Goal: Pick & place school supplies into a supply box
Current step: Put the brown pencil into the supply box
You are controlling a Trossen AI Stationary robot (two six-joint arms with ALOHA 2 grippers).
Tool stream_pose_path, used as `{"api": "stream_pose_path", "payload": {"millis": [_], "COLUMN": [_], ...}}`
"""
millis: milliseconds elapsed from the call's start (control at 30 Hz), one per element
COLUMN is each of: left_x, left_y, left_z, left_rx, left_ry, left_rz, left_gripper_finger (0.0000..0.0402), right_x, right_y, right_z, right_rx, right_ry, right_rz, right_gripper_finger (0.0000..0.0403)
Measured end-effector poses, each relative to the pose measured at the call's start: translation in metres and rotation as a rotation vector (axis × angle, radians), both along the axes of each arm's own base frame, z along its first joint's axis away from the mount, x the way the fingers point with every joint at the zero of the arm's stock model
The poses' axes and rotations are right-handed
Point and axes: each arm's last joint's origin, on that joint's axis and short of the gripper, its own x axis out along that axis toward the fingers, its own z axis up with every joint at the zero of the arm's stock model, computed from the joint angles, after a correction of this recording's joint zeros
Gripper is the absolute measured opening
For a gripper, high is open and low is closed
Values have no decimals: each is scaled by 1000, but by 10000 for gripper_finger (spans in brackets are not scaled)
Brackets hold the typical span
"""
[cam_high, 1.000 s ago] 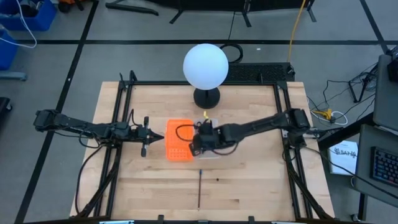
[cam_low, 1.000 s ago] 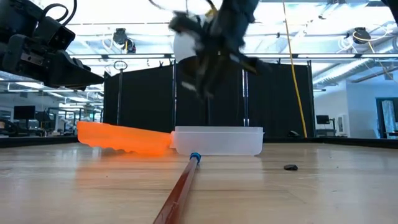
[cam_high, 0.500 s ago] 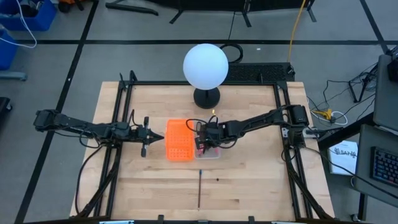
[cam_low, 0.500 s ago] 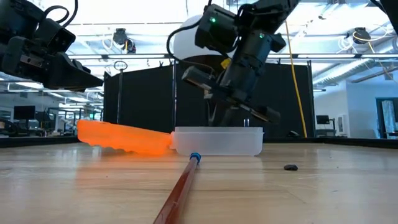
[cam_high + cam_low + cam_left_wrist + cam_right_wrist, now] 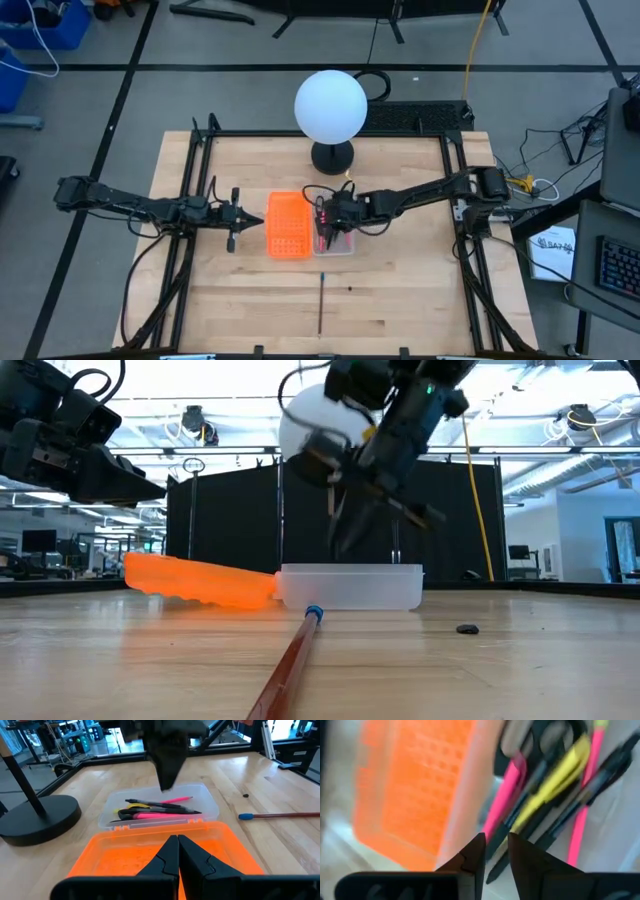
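Hovering over the supply box (image 5: 333, 238), the right gripper (image 5: 322, 232) shows its fingers slightly apart and empty, seemingly just rid of a pen. The left wrist view reveals pink, yellow and black pens (image 5: 156, 809) lying inside, hidden behind the box wall only in the low view. One red pencil (image 5: 321, 303) waits near; the left gripper (image 5: 232, 215) idles pinched together beside the orange tray (image 5: 286, 225).

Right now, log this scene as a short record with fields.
supply box: clear tray at table centre, holding pink, yellow and black pens
orange piece: perforated, beside the box
left out: red-brown pencil with blue tip on the table
right gripper: above the box, holding nothing, fingers slightly apart
left gripper: shut, waiting beside the orange piece
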Motion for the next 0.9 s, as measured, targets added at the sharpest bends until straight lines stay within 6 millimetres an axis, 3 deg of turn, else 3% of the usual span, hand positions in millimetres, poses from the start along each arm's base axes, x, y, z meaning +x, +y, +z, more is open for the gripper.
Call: {"api": "stream_pose_path", "payload": {"millis": [167,333,733,900], "left_x": [0,0,0,0], "left_y": [0,0,0,0], "left_z": [-1,-1,-1,-1], "left_rx": [1,-3,-10,-10], "left_ry": [10,13,14,14], "left_rz": [0,1,2,2], "left_gripper_finger": [8,8,8,8], "right_x": [-9,-20,-30,-33], "right_y": [12,42,114,133], "right_z": [30,53,68,75], "right_rx": [-108,-270,-422,-425], "right_ry": [-75,-131,-329,-431], "right_rz": [128,361,656,704], "right_gripper_finger": [79,74,45,37]}}
